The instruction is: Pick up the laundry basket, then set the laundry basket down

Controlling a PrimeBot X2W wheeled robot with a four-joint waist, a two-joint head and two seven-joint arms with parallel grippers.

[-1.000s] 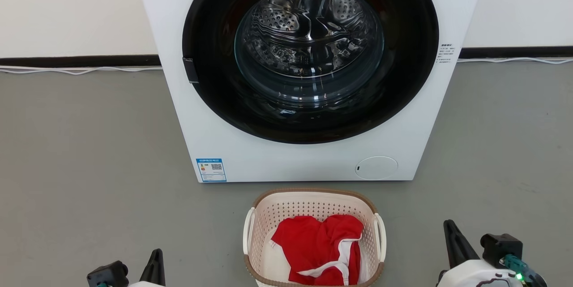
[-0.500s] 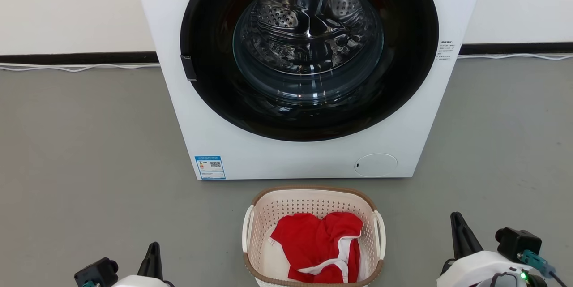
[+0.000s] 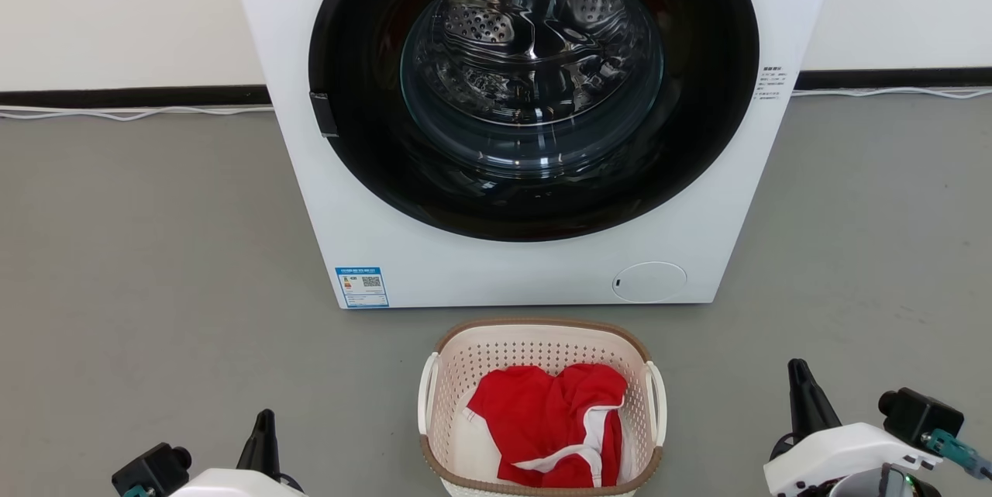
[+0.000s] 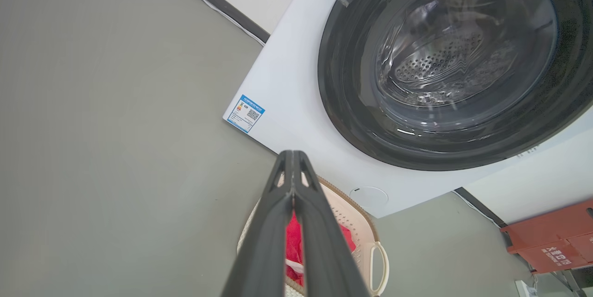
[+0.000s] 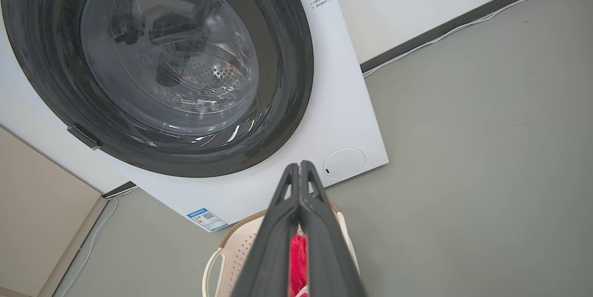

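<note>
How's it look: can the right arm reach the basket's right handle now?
Probably yes. Just bare floor lies between the right gripper and the right handle of the laundry basket. The jaws are shut, though, so they would need to open first.

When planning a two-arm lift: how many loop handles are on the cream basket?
2: one white loop handle on the left side of the cream perforated plastic laundry basket, one on its right.

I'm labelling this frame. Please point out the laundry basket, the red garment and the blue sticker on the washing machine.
laundry basket point(image 3: 535, 353): head view, on its perforated far wall.
red garment point(image 3: 542, 427): head view, middle of the cloth.
blue sticker point(image 3: 362, 287): head view, centre of the sticker.
</note>
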